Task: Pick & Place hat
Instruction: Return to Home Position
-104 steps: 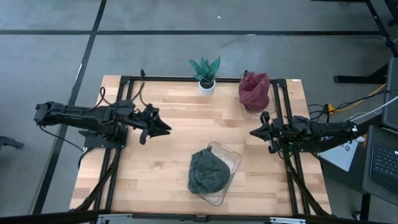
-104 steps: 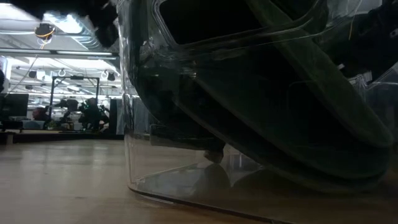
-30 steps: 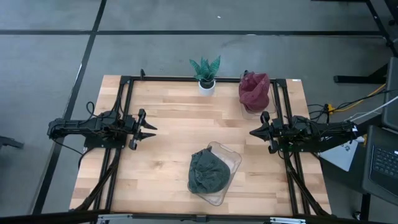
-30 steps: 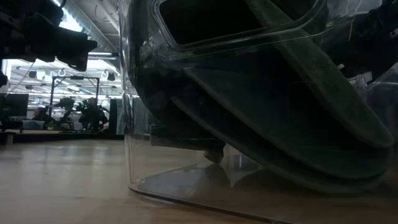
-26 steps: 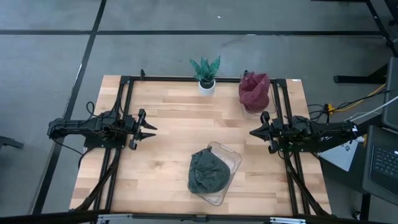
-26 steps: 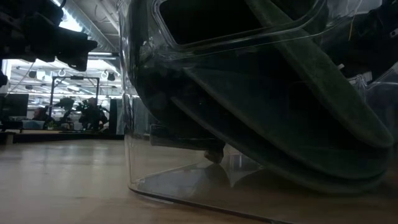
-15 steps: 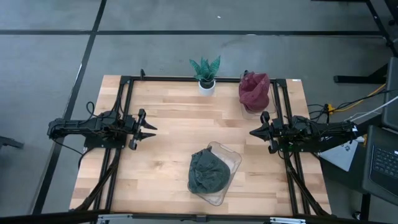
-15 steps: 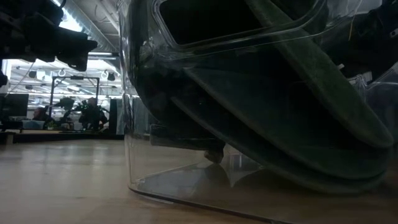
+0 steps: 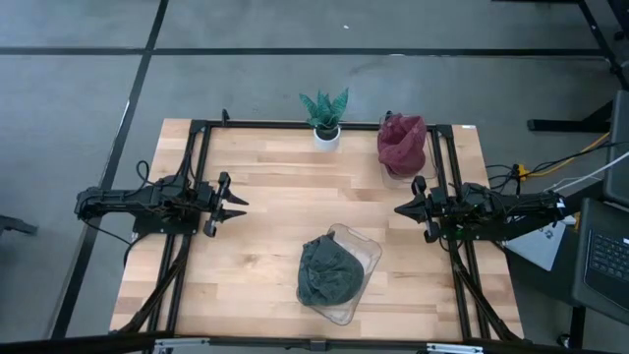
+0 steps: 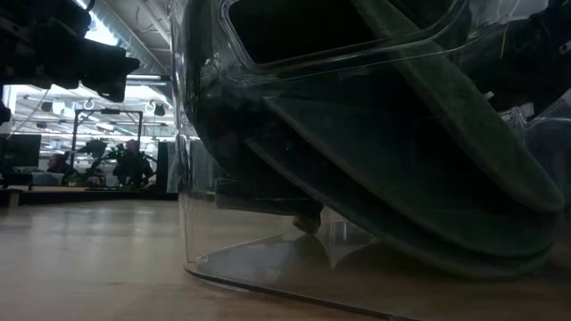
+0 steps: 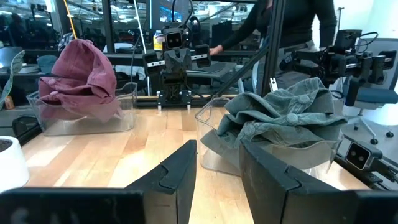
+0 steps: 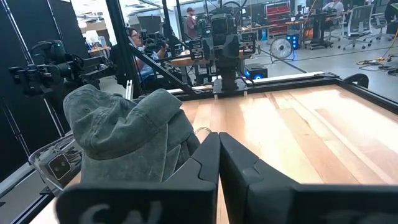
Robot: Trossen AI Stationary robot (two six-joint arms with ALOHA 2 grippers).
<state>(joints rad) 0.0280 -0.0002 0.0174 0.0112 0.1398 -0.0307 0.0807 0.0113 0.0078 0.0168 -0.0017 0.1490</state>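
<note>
Left gripper (image 9: 234,204): fingers apart.
Right gripper (image 9: 400,208): fingers together.
Gray cap (image 9: 326,271): covers most of clear bin (image 9: 369,254).
Red cap (image 9: 401,141): mostly hides far bin (image 11: 127,106).

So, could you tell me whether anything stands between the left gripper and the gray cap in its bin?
Nothing visible does: only table top lies between the left gripper and the gray cap, apart from the cap's own clear bin.
</note>
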